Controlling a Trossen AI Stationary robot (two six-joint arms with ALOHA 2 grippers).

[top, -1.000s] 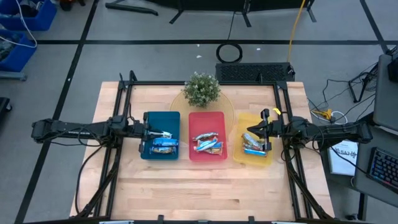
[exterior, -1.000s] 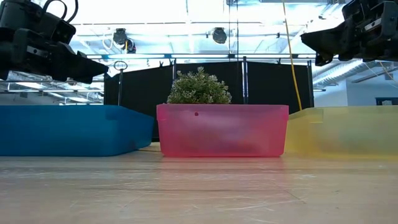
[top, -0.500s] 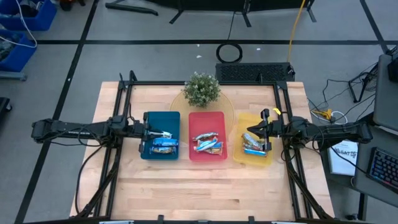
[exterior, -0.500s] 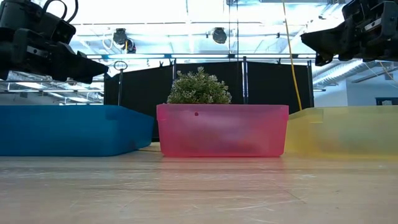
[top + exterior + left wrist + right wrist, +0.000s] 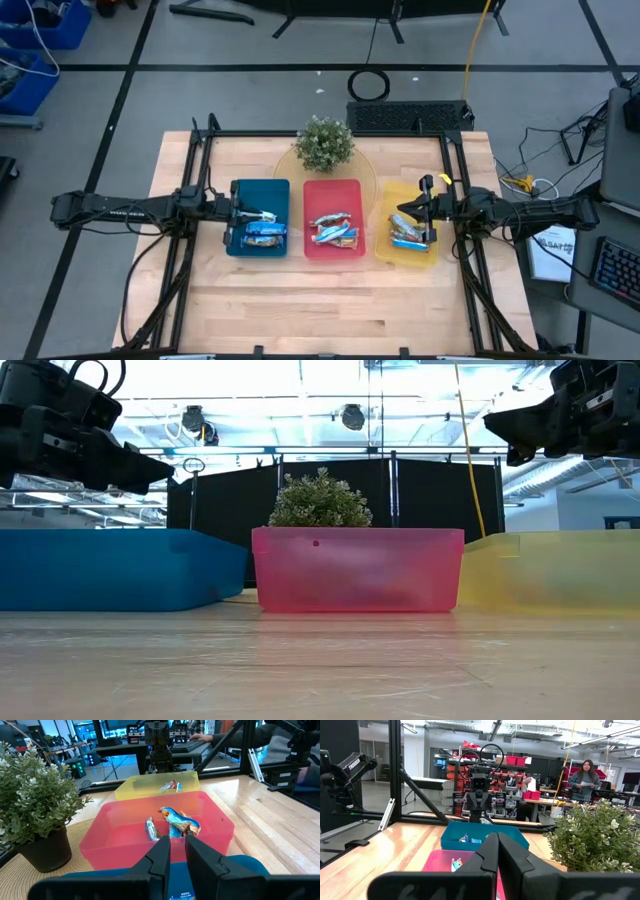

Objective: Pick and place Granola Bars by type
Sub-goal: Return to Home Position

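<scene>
Granola bars in shiny blue-white wrappers lie sorted in three trays side by side: some in the blue tray (image 5: 248, 197) such as the bar (image 5: 265, 236), some in the red tray (image 5: 333, 190) such as the bar (image 5: 335, 236) (image 5: 180, 822), and some in the yellow tray (image 5: 384, 238) such as the bar (image 5: 408, 242) (image 5: 170, 785). My left gripper (image 5: 243, 214) (image 5: 177, 852) hovers above the blue tray's left part, its fingers a narrow gap apart and holding nothing. My right gripper (image 5: 424, 214) (image 5: 496, 851) hovers above the yellow tray's right part, shut and empty.
A small potted plant (image 5: 325, 143) on a round woven mat stands at the far side, behind the red tray. Bare wooden tabletop (image 5: 330, 300) lies on the near side of the trays. A person (image 5: 585, 777) stands in the room beyond the table.
</scene>
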